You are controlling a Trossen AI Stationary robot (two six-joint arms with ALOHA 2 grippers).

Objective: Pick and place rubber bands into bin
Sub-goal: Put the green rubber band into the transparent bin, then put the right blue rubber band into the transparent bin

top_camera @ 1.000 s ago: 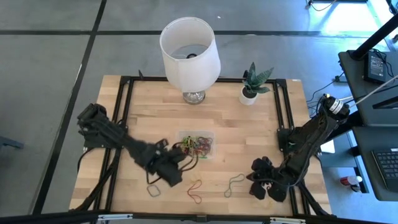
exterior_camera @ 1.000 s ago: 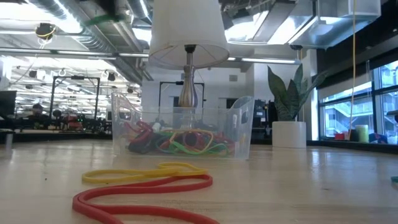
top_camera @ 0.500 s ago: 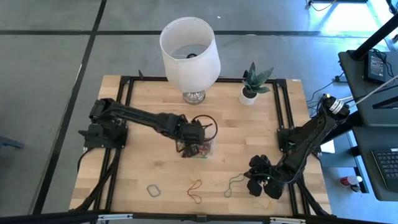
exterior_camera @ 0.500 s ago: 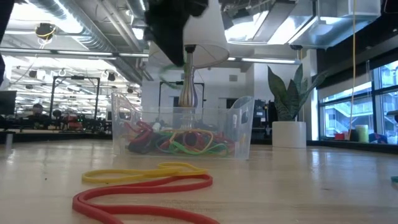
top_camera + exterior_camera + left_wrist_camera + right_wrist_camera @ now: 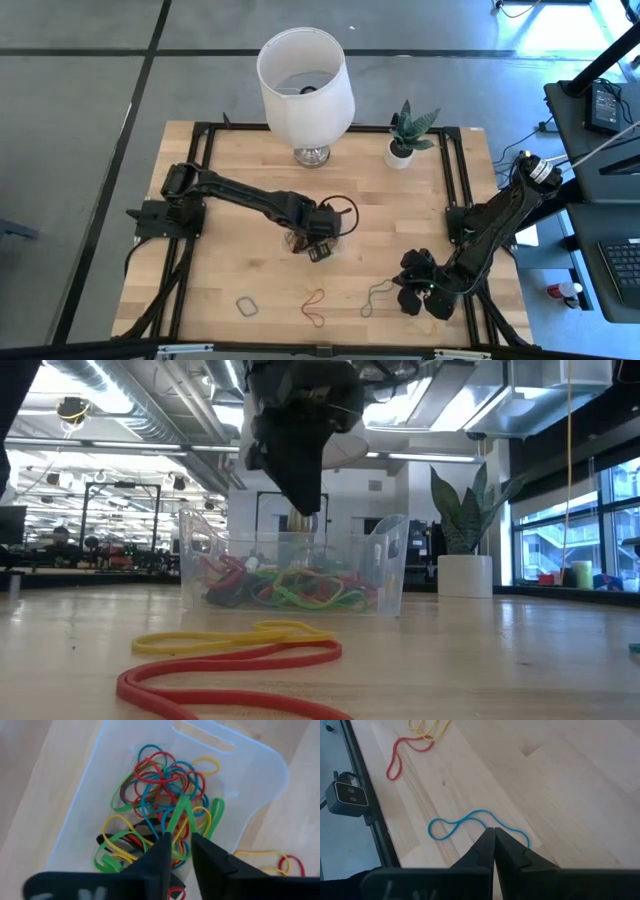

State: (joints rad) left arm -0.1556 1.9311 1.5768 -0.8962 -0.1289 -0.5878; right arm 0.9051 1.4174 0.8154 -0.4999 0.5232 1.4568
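Hovering directly above the bin, the left gripper shows its fingers parted by a narrow gap, with a green rubber band lying in line with that gap. Whether the band is pinched or already free cannot be told from the wrist view. The bin, a clear plastic container, sits near the middle of the wooden table, just in front of the lamp. It holds a tangled heap of rubber bands in red, green, blue, yellow and black.

Judgement: the step in hand is the release. To do it well, the fingers should spread enough for the band to fall clear, and the gripper should stay centred over the bin's walls until nothing clings to a finger. Lifting straight up afterwards would avoid dragging bands over the rim.

In the high view, the bin's long axis runs across the table, side to side; its open mouth faces up. The green band lies stretched roughly along the line of the fingers.

The right gripper waits well to the right of the bin, at the table's front edge, fingers pressed together and empty, pointing at a blue band. A red band and a yellow band remain in front of the bin.
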